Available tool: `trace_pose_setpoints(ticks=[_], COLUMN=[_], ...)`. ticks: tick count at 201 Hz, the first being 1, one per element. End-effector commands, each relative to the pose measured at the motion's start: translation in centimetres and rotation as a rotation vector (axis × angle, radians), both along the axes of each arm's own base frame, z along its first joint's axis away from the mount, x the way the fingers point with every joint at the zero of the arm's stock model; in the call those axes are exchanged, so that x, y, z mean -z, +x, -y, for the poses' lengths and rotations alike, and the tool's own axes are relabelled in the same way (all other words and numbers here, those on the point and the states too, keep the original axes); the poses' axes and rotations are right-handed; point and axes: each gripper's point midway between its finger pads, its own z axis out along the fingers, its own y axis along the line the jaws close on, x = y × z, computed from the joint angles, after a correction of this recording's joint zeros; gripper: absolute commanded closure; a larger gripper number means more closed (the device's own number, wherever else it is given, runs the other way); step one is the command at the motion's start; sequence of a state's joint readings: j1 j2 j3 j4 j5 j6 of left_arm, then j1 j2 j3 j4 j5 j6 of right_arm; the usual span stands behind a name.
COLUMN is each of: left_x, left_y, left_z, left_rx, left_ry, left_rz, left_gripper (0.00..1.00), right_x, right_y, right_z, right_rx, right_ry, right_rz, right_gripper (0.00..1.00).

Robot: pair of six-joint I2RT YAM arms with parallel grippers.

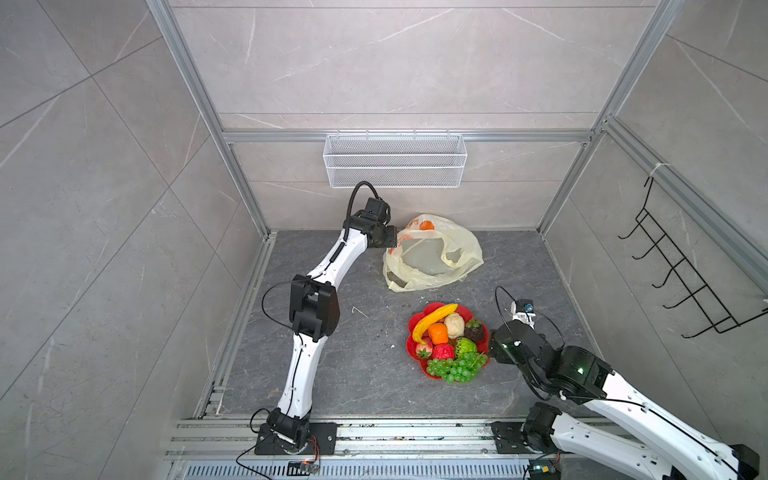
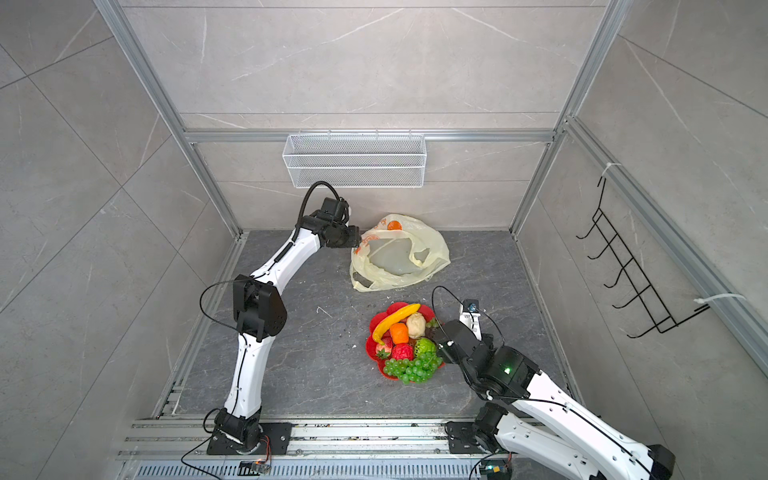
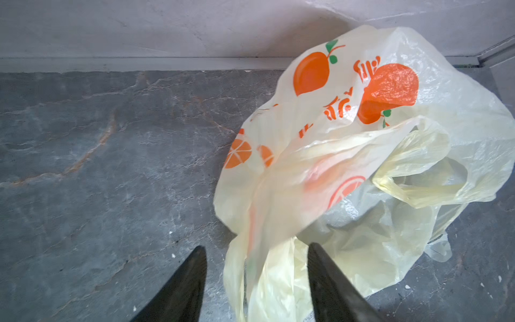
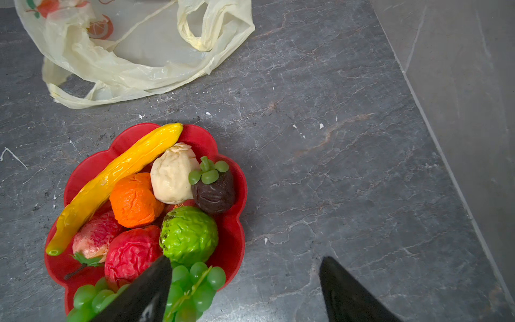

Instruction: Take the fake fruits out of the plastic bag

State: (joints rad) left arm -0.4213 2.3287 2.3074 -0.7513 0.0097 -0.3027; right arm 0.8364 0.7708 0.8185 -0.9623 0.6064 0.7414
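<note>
The pale-yellow plastic bag (image 1: 432,257) (image 3: 362,167) lies crumpled and slack at the back of the table, and no fruit shows inside it. My left gripper (image 3: 256,246) is open at the bag's left edge, with loose film hanging between its jaws. The fake fruits fill a red flower-shaped dish (image 4: 234,223): banana (image 4: 117,178), orange (image 4: 133,199), cream fruit (image 4: 172,175), dark brown fruit (image 4: 214,192), strawberry (image 4: 93,237), red bumpy fruit (image 4: 131,253), green bumpy fruit (image 4: 189,234), grapes (image 4: 200,281). My right gripper (image 4: 247,258) is open and empty over the dish's right rim.
A white wire basket (image 1: 395,160) hangs on the back wall above the bag. A black hook rack (image 1: 681,270) is fixed to the right wall. Tiled walls and an aluminium frame close in the dark stone tabletop (image 1: 332,365).
</note>
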Motion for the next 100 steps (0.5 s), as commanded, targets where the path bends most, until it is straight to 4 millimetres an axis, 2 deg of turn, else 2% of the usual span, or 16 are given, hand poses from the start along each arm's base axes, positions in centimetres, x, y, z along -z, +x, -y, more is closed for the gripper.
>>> trace_pose_setpoints(ticks=[1,19,38,44,47,50,51,55,71,84,100], left_x=[-3.2,-5.0,-5.9,-5.3,-6.2,-5.2,-5.8,-5.4,-2.8,-0.2,1.9], left_y=[-1.9,-4.1,-8.7,-10.4,-11.0,-12.2,-12.3,-13.5,-18.4,-22.1,-26.2], left_z=[-1.8,-2.6,-2.8,-2.6,-2.3,-2.3,-2.1,-2.0,-1.6,-1.6,-1.2], left_rx=[-0.05,-0.061,-0.047,-0.033,-0.028,-0.017,-0.019,-0.012,0.021,0.024,0.02], left_ry=[0.047,0.047,0.058,0.045,0.018,0.014,-0.002,-0.022,-0.078,-0.053,-0.043], left_rz=[-0.008,-0.03,-0.046,-0.06,-0.041,-0.064,-0.051,-0.061,-0.119,-0.173,-0.233], left_gripper=[0.3,0.28,0.26,0.26,0.26,0.26,0.26,0.27,0.27,0.28,0.29], right_x=[0.5,0.7,0.7,0.8,0.8,0.9,0.9,0.9,1.3,1.7,2.2], right_y=[0.4,0.6,0.6,0.6,0.6,0.6,0.6,0.7,0.7,0.9,1.0], right_z=[-0.1,-0.3,-0.3,-0.3,-0.3,-0.2,-0.2,-0.2,-0.1,-0.4,-0.6], right_rx=[0.014,0.012,0.015,0.016,0.016,0.017,0.017,0.018,0.019,0.01,0.006], right_ry=[0.006,0.007,0.006,0.009,0.01,0.01,0.011,0.016,0.021,0.025,0.021], right_rz=[0.013,0.015,0.021,0.022,0.023,0.026,0.027,0.032,0.05,0.056,0.051], right_gripper=[0.14,0.14,0.14,0.14,0.14,0.14,0.14,0.14,0.14,0.14,0.14])
